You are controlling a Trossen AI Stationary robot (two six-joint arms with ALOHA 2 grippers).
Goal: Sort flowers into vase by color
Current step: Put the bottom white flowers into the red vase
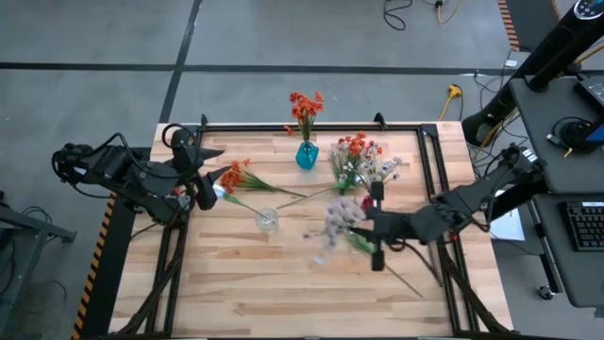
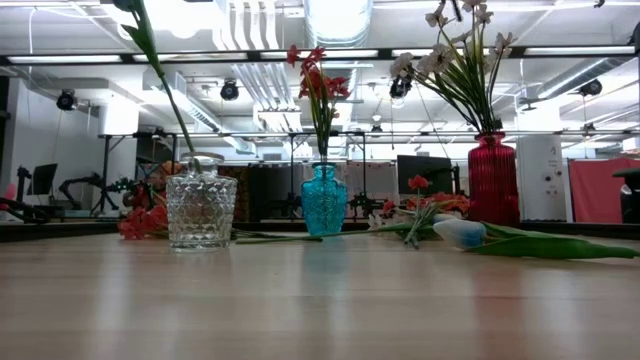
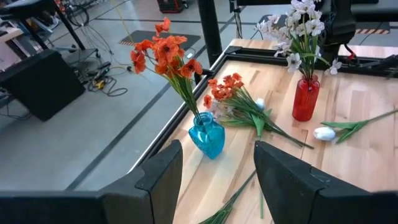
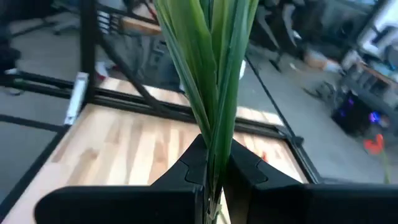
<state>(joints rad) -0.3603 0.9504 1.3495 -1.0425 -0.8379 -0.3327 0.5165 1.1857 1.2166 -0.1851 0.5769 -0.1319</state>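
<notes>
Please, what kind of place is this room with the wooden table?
Probably a robotics lab or workshop: bare ceiling ducts, cables on the concrete floor, a desk with a keyboard beside the wooden table.

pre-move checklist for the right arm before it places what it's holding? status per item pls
1. Right gripper shut on the pale-blossom spray; green stems pinched between its fingers: ok.
2. Spray lifted off the table: ok; in the high view it is blurred above the wood.
3. Matching target: red vase already holds white blossoms and stands upright: ok.
4. Blue vase holds orange-red flowers only, upright: ok.
5. Clear glass vase upright with one green stem in it; blossom colour: cannot tell.
6. Left gripper open, empty, at the table's left side away from the red vase: ok.
</notes>
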